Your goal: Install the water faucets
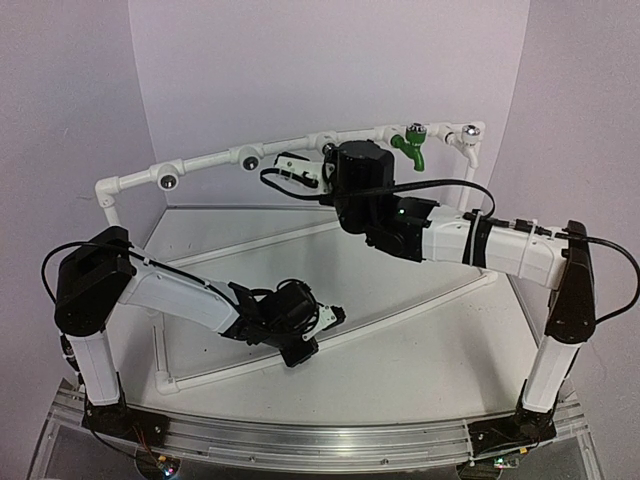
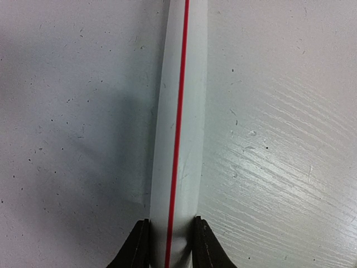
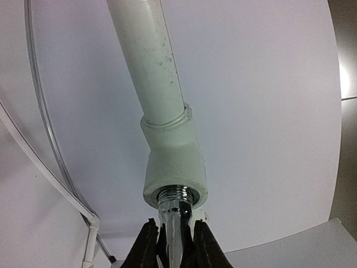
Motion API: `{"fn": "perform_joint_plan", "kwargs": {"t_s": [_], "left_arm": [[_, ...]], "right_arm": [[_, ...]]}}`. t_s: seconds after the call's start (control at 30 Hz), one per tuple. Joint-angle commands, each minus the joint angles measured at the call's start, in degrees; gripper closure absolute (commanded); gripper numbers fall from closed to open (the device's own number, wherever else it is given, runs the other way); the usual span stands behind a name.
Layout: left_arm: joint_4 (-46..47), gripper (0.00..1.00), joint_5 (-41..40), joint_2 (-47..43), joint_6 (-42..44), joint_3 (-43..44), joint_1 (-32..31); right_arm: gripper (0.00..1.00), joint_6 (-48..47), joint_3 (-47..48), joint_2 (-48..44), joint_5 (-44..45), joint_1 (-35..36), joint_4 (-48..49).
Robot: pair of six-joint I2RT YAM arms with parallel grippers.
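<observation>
The left claw (image 2: 170, 237) pinches the red-striped white pipe (image 2: 178, 111) lying on the surface (image 2: 67, 139). The right claw (image 3: 174, 235) pinches the silver faucet (image 3: 177, 204), its threaded end in the mouth of the white socket (image 3: 174, 167) just ahead of the fingertips. A green faucet (image 1: 410, 146) hangs on the pipe frame (image 1: 205, 160), right of that claw.

light: bright, even | glare: table (image 2: 290, 167) right side | shadow: soft, left | focus: sharp
</observation>
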Motion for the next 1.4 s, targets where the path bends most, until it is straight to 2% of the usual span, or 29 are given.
{"fn": "perform_joint_plan", "kwargs": {"t_s": [0.0,0.47,1.37], "left_arm": [[-3.13,1.00,5.35,3.61,-1.14,-1.96,-2.94],[-3.21,1.00,4.81,3.51,-0.93,-2.16,-3.88],[-3.22,1.00,3.13,2.98,-1.02,-2.53,-4.65]], "right_arm": [[1.00,5.85,4.77,1.15,-3.34,-1.42,5.60],[1.00,15.42,7.39,1.92,-3.58,-1.97,4.56],[1.00,40.18,8.33,0.69,-5.65,-5.40,0.13]]}}
